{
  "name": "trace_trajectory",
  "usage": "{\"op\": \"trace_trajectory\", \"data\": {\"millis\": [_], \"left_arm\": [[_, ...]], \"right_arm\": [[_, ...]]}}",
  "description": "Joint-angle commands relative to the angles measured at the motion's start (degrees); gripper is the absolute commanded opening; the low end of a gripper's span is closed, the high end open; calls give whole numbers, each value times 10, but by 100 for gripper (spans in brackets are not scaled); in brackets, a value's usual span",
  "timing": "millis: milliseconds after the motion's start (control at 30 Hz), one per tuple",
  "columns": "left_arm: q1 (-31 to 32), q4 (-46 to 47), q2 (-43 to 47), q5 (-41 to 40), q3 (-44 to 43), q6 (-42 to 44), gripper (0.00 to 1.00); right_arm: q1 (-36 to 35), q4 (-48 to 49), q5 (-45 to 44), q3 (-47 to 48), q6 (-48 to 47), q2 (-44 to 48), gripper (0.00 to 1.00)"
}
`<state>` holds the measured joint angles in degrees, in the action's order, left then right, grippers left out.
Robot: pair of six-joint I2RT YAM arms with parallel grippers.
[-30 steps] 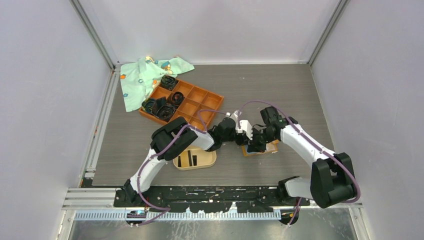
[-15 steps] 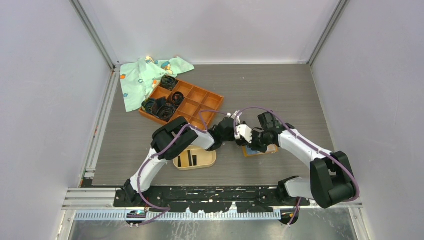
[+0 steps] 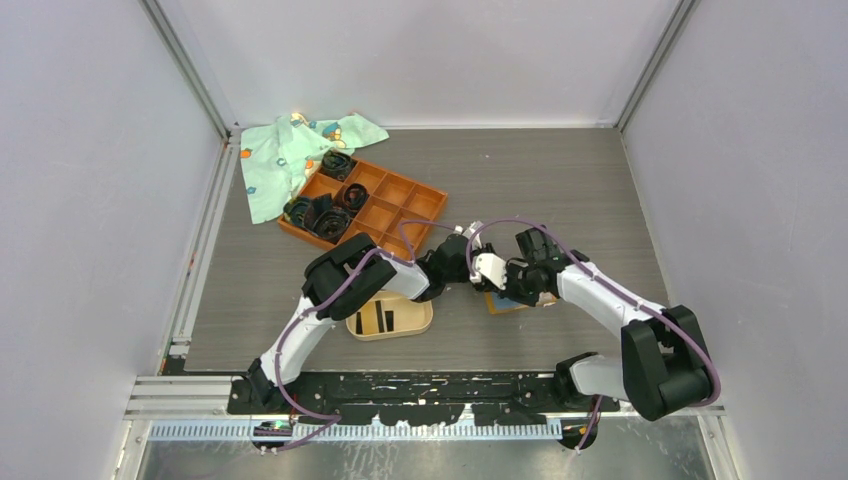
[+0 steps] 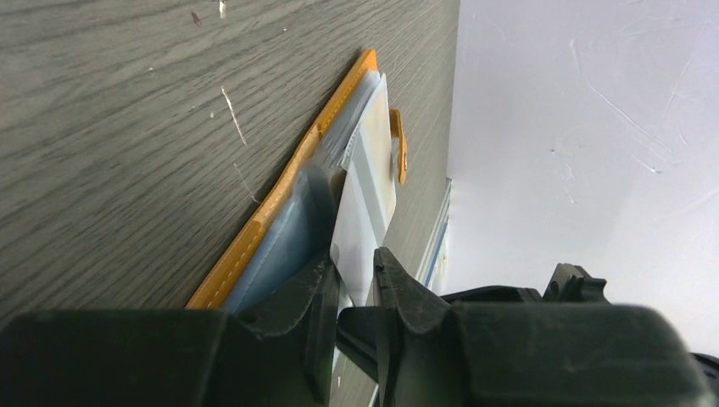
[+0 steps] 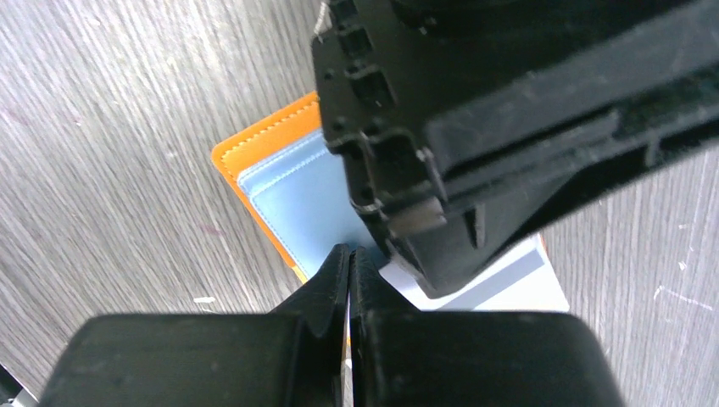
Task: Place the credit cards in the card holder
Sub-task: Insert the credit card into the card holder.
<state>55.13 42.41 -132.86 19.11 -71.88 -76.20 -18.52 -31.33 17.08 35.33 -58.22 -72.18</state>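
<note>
A: Top external: across the bench (image 3: 560,180), left arm (image 3: 345,280) and right arm (image 3: 610,290) bend inward, wrists pitched down over the wallet (image 3: 497,304). Which step?
B: Pulling a card (image 4: 373,170) out, I'd say. The left claw (image 4: 354,259) nips what looks like its pale edge. The right claw (image 5: 349,254), clenched and empty, pins the lining (image 5: 297,195).
A: Next?
B: Lift it clear, then carry it left to the holder (image 3: 400,334), where dark cards (image 3: 383,318) stand.

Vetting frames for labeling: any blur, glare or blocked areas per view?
Top view: sharp, evenly lit, no glare; wallet mostly hidden. Left wrist: own fingers blurred up close, table sharp. Right wrist: left arm, blurred, fills the upper right; wood grain sharp.
</note>
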Motion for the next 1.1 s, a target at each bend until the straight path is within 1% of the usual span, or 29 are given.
{"op": "trace_trajectory", "data": {"millis": [0, 233, 333, 433, 600, 667, 733, 900, 1067], "left_arm": [[3, -37, -18, 0, 0, 11, 23], [3, -36, -16, -1, -1, 12, 24], [2, -34, -15, -4, -2, 13, 25], [0, -33, -9, -7, -3, 15, 27], [-6, -41, 9, -15, -3, 29, 29], [-7, -48, 17, -18, -2, 38, 30], [-9, -53, 23, -20, -1, 42, 31], [-11, -59, 36, -22, 8, 49, 31], [-11, -68, 47, -22, 15, 59, 32]], "right_arm": [[23, 5, -30, 0, 0, 24, 3], [47, 44, -65, -8, 27, 23, 3], [58, 54, -66, -2, 50, 22, 3], [79, 24, -11, 18, 75, 23, 5], [124, -82, 134, 62, 63, 24, 9], [145, -109, 170, 71, 57, 24, 11], [175, -115, 194, 78, 59, 19, 13], [248, -88, 221, 86, 113, 6, 18], [269, -16, 174, 93, 220, -17, 20]]}}
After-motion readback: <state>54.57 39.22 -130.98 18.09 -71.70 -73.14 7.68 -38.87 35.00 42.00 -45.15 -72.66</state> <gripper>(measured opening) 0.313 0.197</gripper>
